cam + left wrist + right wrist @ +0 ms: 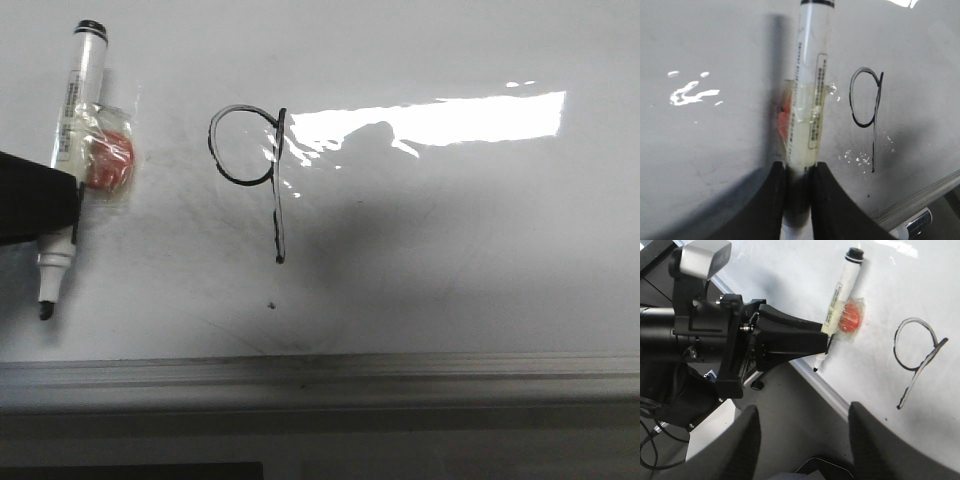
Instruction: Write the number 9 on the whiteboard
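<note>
A glossy whiteboard (450,280) fills the front view, with a bright streak of glare toward two o'clock and a pale grey frame strip running along the six o'clock edge. Near the centre of the board, slightly toward eleven o'clock, sits the number 9 (255,175), drawn in thin black line: a round loop with a straight tail dropping toward six o'clock. A tiny dark speck (271,305) lies on the board just below the tail's end. At nine o'clock, the left gripper (40,205) is clamped on a marker (75,110), its black fingers closed around the lower barrel. The marker has a white body and a black end at twelve o'clock, while its dark tip points to six o'clock. An orange-red blob under clear tape (108,160) is fixed to the barrel's three o'clock side. The marker stands well apart from the number. In the right wrist view, the right gripper (802,440) hangs with its two dark fingers spread apart, holding nothing, over the floor just off the board's edge
</note>
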Controlling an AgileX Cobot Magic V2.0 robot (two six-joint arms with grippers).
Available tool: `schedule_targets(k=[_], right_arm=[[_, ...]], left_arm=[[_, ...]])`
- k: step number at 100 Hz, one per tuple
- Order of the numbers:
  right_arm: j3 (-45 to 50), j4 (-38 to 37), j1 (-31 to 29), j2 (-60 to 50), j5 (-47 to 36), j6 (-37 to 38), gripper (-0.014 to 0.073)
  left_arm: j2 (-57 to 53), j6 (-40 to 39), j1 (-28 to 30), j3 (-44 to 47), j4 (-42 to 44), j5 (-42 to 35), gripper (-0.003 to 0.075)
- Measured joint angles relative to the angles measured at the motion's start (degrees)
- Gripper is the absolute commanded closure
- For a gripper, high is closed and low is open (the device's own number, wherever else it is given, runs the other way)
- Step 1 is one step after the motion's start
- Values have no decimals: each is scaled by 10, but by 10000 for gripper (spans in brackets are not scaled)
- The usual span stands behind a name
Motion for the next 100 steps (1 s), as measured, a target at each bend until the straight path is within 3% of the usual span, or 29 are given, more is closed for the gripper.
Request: schedule_targets(k=[27,39,45,55,61,86,100], right_arm=[[0,0,0,0,1,0,252],[0,0,0,0,1,0,266],[0,0,0,0,1,0,342],[0,0,0,0,1,0,551],[0,0,0,-4,2,0,664],[20,-61,0,-58,-25,0,659],[85,-113,0,-127,-95,0,658]], left_arm=[[7,0,0,-1,-1,-2,734],[7,-1,0,-1,-1,-2,616],[7,-7,0,-1,-2,-2,526],[0,-16,0,-1,-5,0,465],[-11,-17,0,-1,-5,0,468],[-77,-14,0,-1,10,1,494],[-129,-7,0,5,57,1,715]])
